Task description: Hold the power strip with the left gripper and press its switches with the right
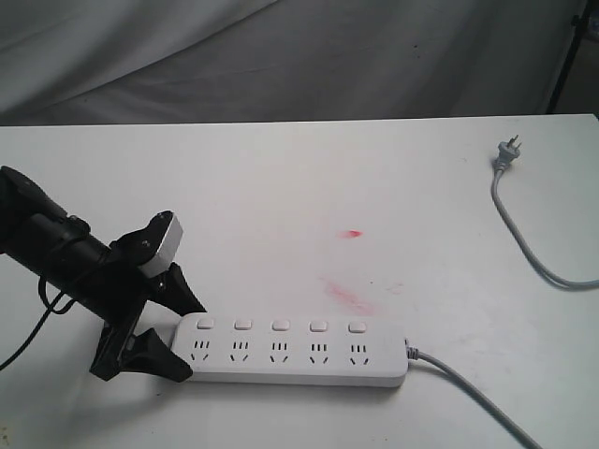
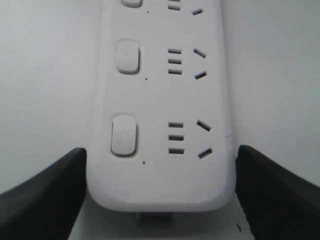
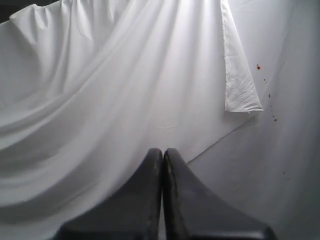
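The long flat white plastic power strip point(image 1: 295, 351) lies on the white table point(image 1: 281, 187). Its left end sits between the spread fingers of the black left gripper point(image 1: 190, 340), which press against both its sides, so the strip is held. The black right gripper point(image 3: 162, 155), fingers pressed together, faces draped white cloth point(image 3: 100, 100), well away from the strip. All five square white switches point(image 1: 280, 325) appear to await pressing. Red smears point(image 1: 346, 295) mark the tabletop

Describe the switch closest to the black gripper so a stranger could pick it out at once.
On the white table lies a long white power strip, its cable leaving one end and the left gripper's black fingers flanking the other. Five square switches run along it, one per socket. The one meant is the end switch beside the fingers, farthest from the cable.
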